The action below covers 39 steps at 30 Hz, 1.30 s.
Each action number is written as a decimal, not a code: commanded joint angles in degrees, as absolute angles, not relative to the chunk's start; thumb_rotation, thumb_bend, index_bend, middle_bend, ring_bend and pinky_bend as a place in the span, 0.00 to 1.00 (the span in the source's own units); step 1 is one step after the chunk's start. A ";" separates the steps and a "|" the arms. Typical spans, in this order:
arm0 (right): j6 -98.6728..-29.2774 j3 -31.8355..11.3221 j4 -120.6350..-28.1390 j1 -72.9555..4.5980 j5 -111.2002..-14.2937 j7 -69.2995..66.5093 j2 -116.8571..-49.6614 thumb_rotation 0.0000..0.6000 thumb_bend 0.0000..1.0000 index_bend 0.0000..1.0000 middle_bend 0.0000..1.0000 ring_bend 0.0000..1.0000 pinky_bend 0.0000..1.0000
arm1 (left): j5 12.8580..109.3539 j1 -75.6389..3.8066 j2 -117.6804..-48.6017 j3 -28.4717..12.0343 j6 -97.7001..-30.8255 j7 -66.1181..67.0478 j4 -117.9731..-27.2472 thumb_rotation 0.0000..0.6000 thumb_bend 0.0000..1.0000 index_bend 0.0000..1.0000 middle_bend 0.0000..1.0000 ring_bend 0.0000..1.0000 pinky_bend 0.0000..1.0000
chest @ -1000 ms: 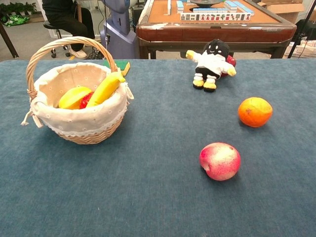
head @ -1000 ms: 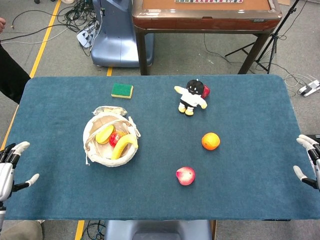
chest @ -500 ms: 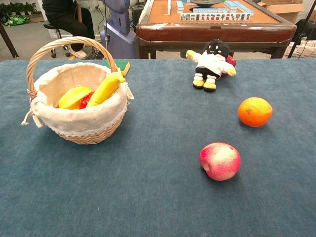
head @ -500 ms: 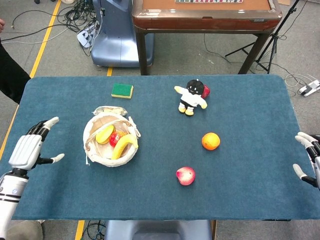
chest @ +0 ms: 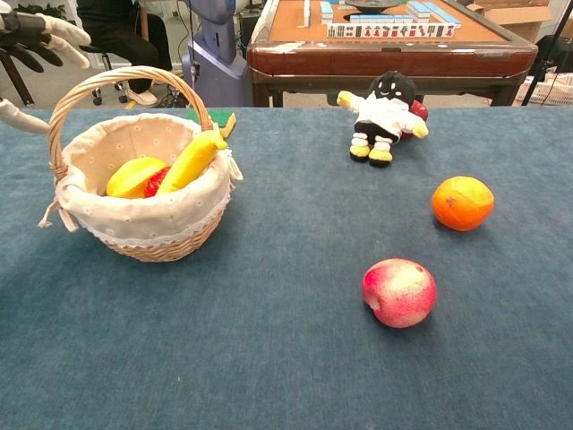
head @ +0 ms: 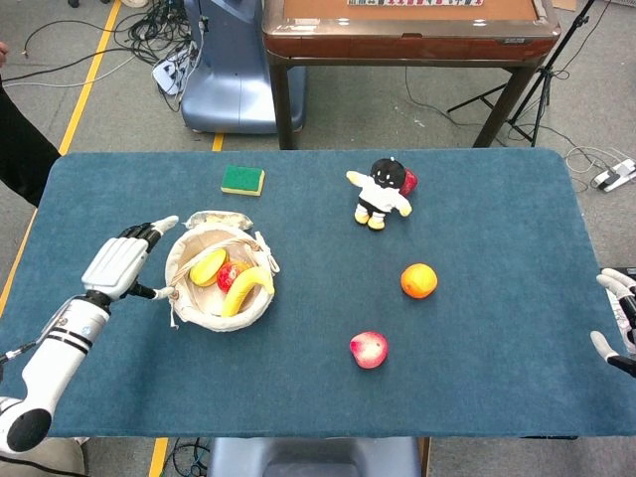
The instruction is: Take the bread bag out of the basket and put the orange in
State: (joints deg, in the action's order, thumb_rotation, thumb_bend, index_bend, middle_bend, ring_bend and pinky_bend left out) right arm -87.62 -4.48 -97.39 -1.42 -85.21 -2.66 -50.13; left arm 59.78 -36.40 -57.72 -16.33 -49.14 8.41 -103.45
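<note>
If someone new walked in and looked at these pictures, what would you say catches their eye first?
Probably the wicker basket with its white cloth lining, at the table's left, holding a banana and other fruit. The left hand hovers open just beside its rim. Next come the bright orange on the blue cloth to the right and the small plush doll lying behind it.

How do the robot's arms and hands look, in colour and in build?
The left hand has a light grey back and pale fingers with dark joints; the chest view shows black fingers with white tips. Its forearm is a white tube with black rings near the wrist and a thin cable beside it. The right hand shows the same pale, dark-jointed fingers.
</note>
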 commanded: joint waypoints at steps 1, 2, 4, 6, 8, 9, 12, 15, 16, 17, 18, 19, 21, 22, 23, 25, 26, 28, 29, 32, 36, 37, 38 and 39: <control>-87.37 -4.48 -97.00 -1.43 -84.91 -3.07 -50.29 1.00 0.25 0.20 0.21 0.15 0.36 | 55.24 -39.92 -58.89 -16.55 -46.03 10.55 -102.63 1.00 0.14 0.13 0.18 0.19 0.18; -87.16 -4.50 -96.75 -1.47 -84.69 -3.28 -50.39 1.00 0.25 0.20 0.21 0.15 0.36 | 54.30 -40.74 -59.20 -16.49 -45.64 11.01 -102.35 1.00 0.14 0.15 0.20 0.22 0.21; -86.72 -4.50 -96.36 -1.55 -84.31 -3.59 -50.51 1.00 0.25 0.20 0.21 0.15 0.36 | 53.05 -41.87 -59.59 -16.14 -45.47 12.31 -102.01 1.00 0.14 0.20 0.28 0.28 0.29; -86.22 -4.46 -96.02 -1.64 -84.01 -3.92 -50.56 1.00 0.25 0.20 0.21 0.15 0.36 | 51.52 -42.96 -59.93 -15.64 -45.54 13.79 -102.11 1.00 0.14 0.24 0.35 0.33 0.34; -85.89 -4.46 -95.71 -1.71 -83.80 -4.21 -50.64 1.00 0.25 0.20 0.21 0.15 0.36 | 50.25 -43.73 -60.14 -15.18 -45.91 15.05 -102.39 1.00 0.14 0.28 0.40 0.38 0.39; -85.73 -4.48 -95.51 -1.74 -83.64 -4.41 -50.70 1.00 0.25 0.20 0.21 0.15 0.36 | 49.58 -44.19 -60.32 -14.84 -46.40 16.01 -102.54 1.00 0.14 0.31 0.43 0.40 0.42; -85.54 -4.57 -95.07 -1.82 -83.48 -4.83 -50.82 1.00 0.25 0.20 0.21 0.15 0.36 | 47.95 -45.14 -60.76 -14.04 -47.44 17.94 -103.04 1.00 0.14 0.35 0.49 0.44 0.46; -85.30 -4.58 -94.75 -1.89 -83.34 -5.09 -50.96 1.00 0.26 0.20 0.21 0.15 0.36 | 46.90 -45.91 -61.06 -13.61 -47.90 18.80 -103.53 1.00 0.14 0.38 0.53 0.47 0.47; -85.16 -4.59 -94.62 -1.95 -83.28 -5.18 -51.03 1.00 0.25 0.20 0.21 0.15 0.36 | 46.61 -46.24 -61.21 -13.49 -48.08 19.04 -103.67 1.00 0.14 0.39 0.54 0.48 0.47; -85.05 -4.60 -94.54 -1.99 -83.25 -5.24 -51.08 1.00 0.25 0.20 0.21 0.15 0.36 | 46.44 -46.48 -61.34 -13.45 -48.24 19.16 -103.74 1.00 0.14 0.40 0.55 0.49 0.47; -84.89 -4.61 -94.45 -2.06 -83.19 -5.33 -51.15 1.00 0.25 0.20 0.21 0.15 0.36 | 46.31 -46.75 -61.59 -13.47 -48.53 19.20 -103.80 1.00 0.14 0.41 0.57 0.50 0.47; -84.77 -4.62 -94.38 -2.10 -83.12 -5.38 -51.21 1.00 0.25 0.20 0.21 0.15 0.36 | 46.29 -46.91 -61.81 -13.50 -48.82 19.16 -103.83 1.00 0.14 0.42 0.59 0.52 0.48; -84.66 -4.65 -94.25 -2.15 -83.03 -5.47 -51.29 1.00 0.25 0.20 0.21 0.15 0.36 | 46.42 -47.23 -62.31 -13.51 -49.30 18.98 -103.91 1.00 0.14 0.45 0.61 0.55 0.50; -84.65 -4.67 -94.19 -2.15 -82.98 -5.52 -51.31 1.00 0.25 0.20 0.21 0.15 0.36 | 46.47 -47.39 -62.42 -13.40 -49.32 19.03 -103.92 1.00 0.14 0.46 0.62 0.56 0.51; -84.65 -4.67 -94.14 -2.13 -82.94 -5.57 -51.32 1.00 0.26 0.20 0.21 0.15 0.36 | 46.46 -47.55 -62.46 -13.22 -49.32 19.20 -103.95 1.00 0.14 0.46 0.62 0.57 0.51; -84.63 -4.61 -94.11 -2.03 -82.85 -5.56 -51.29 1.00 0.25 0.20 0.21 0.15 0.36 | 46.28 -47.93 -62.59 -12.75 -49.44 19.80 -103.98 1.00 0.14 0.46 0.63 0.57 0.52; -84.61 -4.58 -94.09 -1.99 -82.80 -5.55 -51.28 1.00 0.25 0.20 0.21 0.15 0.36 | 46.16 -48.09 -62.63 -12.54 -49.52 20.08 -104.00 1.00 0.14 0.46 0.63 0.57 0.53; -84.45 -4.53 -94.09 -1.94 -82.61 -5.57 -51.27 1.00 0.25 0.20 0.21 0.15 0.36 | 45.86 -48.41 -62.62 -12.00 -49.67 20.79 -104.15 1.00 0.14 0.46 0.63 0.57 0.54; -84.35 -4.51 -94.11 -1.93 -82.50 -5.55 -51.26 1.00 0.26 0.20 0.21 0.15 0.36 | 45.74 -48.51 -62.64 -11.85 -49.77 20.95 -104.21 1.00 0.14 0.46 0.63 0.57 0.54; -84.03 -4.53 -94.36 -2.03 -82.31 -5.37 -51.12 1.00 0.26 0.20 0.21 0.15 0.36 | 45.77 -48.64 -62.75 -11.60 -50.36 20.96 -104.47 1.00 0.14 0.47 0.63 0.57 0.55; -83.92 -4.55 -94.92 -2.20 -82.52 -4.93 -50.91 1.00 0.26 0.20 0.21 0.15 0.36 | 47.44 -48.28 -62.74 -11.61 -52.07 20.45 -105.12 1.00 0.14 0.48 0.63 0.58 0.58; -83.88 -4.56 -95.02 -2.23 -82.53 -4.86 -50.89 1.00 0.25 0.20 0.21 0.15 0.36 | 47.94 -48.16 -62.78 -11.62 -52.44 20.26 -105.24 1.00 0.14 0.49 0.63 0.59 0.59; -83.83 -4.55 -95.08 -2.25 -82.52 -4.79 -50.89 1.00 0.25 0.20 0.21 0.15 0.36 | 48.37 -48.09 -62.78 -11.64 -52.70 20.09 -105.30 1.00 0.14 0.49 0.64 0.61 0.60; -83.77 -4.55 -95.12 -2.27 -82.48 -4.72 -50.90 1.00 0.25 0.20 0.21 0.15 0.36 | 48.75 -48.05 -62.81 -11.65 -52.88 19.95 -105.33 1.00 0.14 0.50 0.66 0.63 0.61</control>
State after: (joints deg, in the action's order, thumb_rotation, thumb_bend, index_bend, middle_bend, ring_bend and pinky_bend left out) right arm -83.76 -4.55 -95.12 -2.27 -82.48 -4.72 -50.90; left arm 48.42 -48.17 -62.78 -11.63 -52.59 20.16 -105.19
